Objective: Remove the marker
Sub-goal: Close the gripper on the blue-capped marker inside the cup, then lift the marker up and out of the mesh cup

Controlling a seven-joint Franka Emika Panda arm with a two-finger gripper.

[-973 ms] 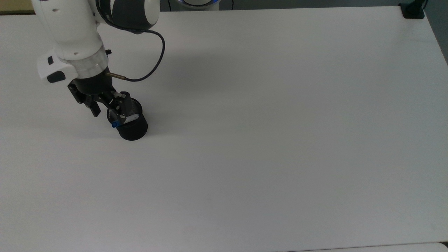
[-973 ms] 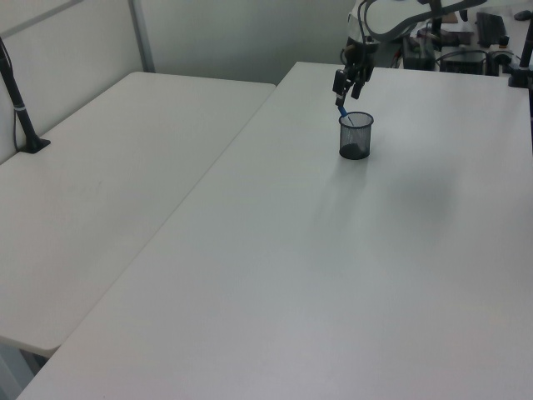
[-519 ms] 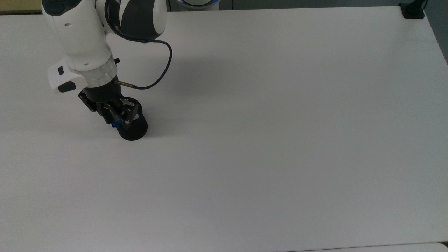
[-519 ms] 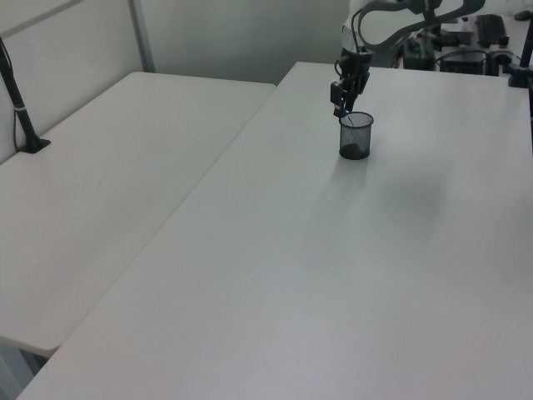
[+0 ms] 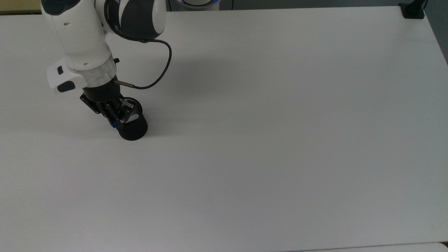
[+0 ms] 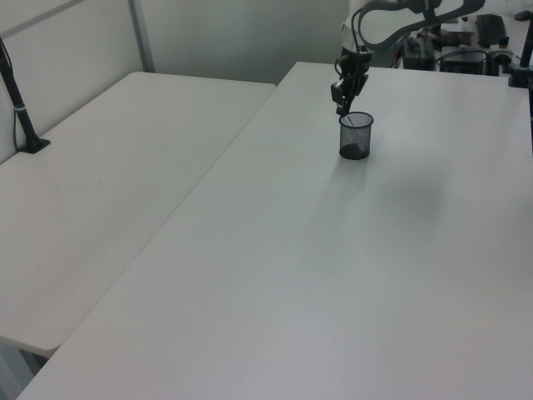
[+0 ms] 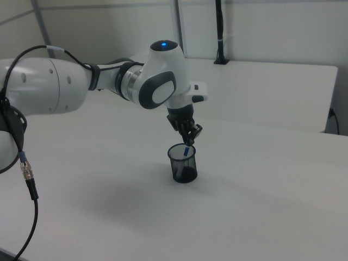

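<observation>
My end effector point(image 5: 117, 117) sits at the rim of the black mesh cup point(image 5: 132, 126) on the white desk point(image 5: 266, 133), its fingers drawn in narrowly around the blue-capped upper end of the marker point(image 5: 115, 124). They look closed on it, though contact itself is masked by the fingers. The marker stands inside the cup, its lower part down among the mesh, and leans against the rim on the top view's left, cap uppermost. In the right view the blue cap point(image 7: 186, 151) shows directly under the end effector point(image 7: 190, 138) and within the cup's mouth point(image 7: 182, 153), so the marker's long axis runs near upright, tilted slightly. I judge the coming lift must follow that axis upward, or the cup may tip. No brand, label or writing can be read anywhere in the scene.
</observation>
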